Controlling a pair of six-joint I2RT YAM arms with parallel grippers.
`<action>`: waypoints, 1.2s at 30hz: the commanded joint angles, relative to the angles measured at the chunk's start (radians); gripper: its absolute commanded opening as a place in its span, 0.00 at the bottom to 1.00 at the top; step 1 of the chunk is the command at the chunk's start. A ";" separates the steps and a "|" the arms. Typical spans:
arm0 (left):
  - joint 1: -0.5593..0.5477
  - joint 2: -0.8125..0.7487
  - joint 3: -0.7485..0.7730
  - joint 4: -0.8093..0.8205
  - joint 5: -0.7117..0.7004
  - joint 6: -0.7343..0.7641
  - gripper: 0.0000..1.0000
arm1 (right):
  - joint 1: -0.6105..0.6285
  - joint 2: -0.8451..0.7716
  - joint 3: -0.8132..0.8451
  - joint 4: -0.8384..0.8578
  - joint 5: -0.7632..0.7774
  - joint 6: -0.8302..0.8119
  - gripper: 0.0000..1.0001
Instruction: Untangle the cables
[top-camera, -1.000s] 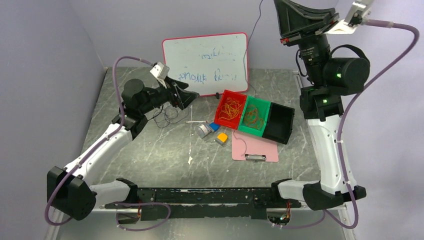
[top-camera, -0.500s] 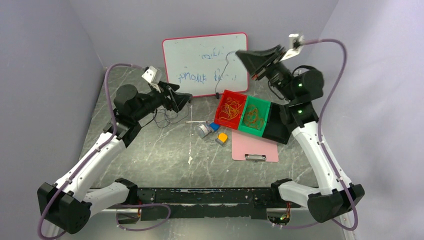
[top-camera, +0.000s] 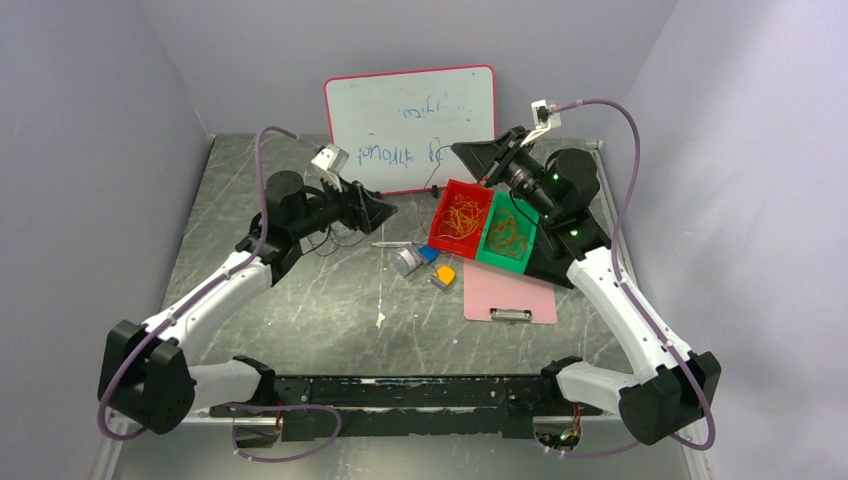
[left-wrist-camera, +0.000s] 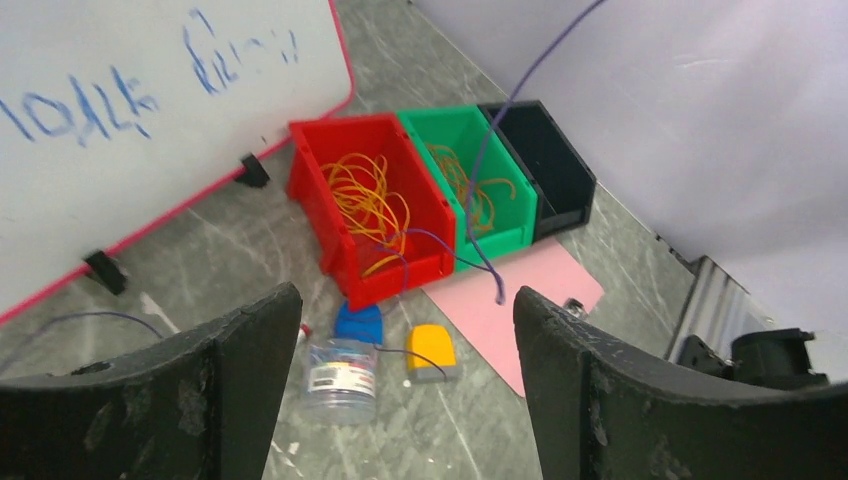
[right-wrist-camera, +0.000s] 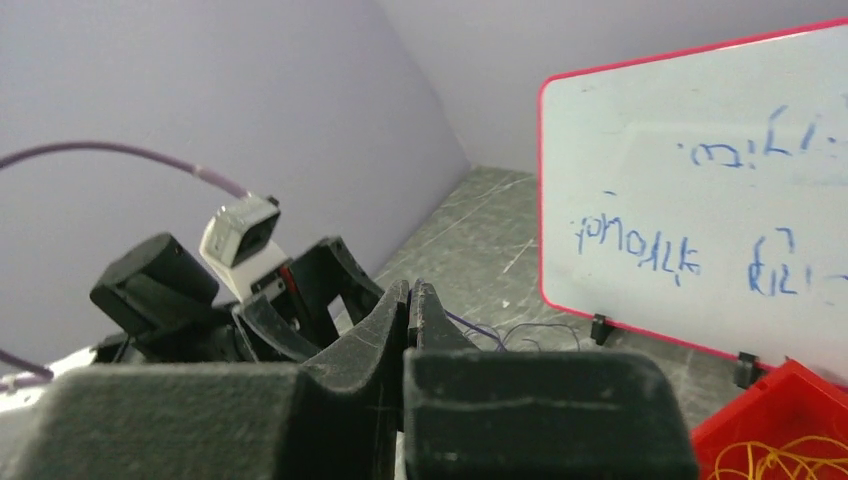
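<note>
From above, the left gripper (top-camera: 386, 210) hovers well above the counter (top-camera: 300, 300), left of the bins. The right gripper (top-camera: 460, 150) hangs in front of the whiteboard (top-camera: 400, 110), above the far end of the red bin (top-camera: 450, 250). How the jaws stand is hard to read from there. The left wrist view shows the left gripper spread wide, with nothing between its fingers (left-wrist-camera: 200, 390). The right wrist view shows the right gripper pressed fully closed.

The cables lie in three places. Orange cables (left-wrist-camera: 365, 200) form a loose heap of loops in the red bin. More orange and yellowish loops sit in the green bin (left-wrist-camera: 500, 240) just right of it.

The purple cable (left-wrist-camera: 476, 190) shows best in the left wrist view. It comes down from the top of the frame and crosses the green bin, and its free end hangs over the pink clipboard (left-wrist-camera: 550, 275). From above it is only a faint thread running down from the right gripper's tip, so that gripper has hold of it. The right wrist view shows the strand beside the fingertips.

That view does pick out thin purple loops (right-wrist-camera: 520, 335) on the counter at the foot of the whiteboard, near the left gripper.
</note>
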 joint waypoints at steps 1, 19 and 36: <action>-0.021 0.048 -0.019 0.136 0.100 -0.083 0.82 | 0.002 0.017 0.026 -0.040 0.116 0.026 0.00; -0.177 0.209 -0.001 0.224 -0.034 -0.097 0.83 | 0.001 0.026 0.039 -0.104 0.398 0.105 0.00; -0.209 0.406 0.129 0.318 -0.085 -0.242 0.54 | 0.002 0.007 0.020 -0.111 0.394 0.086 0.00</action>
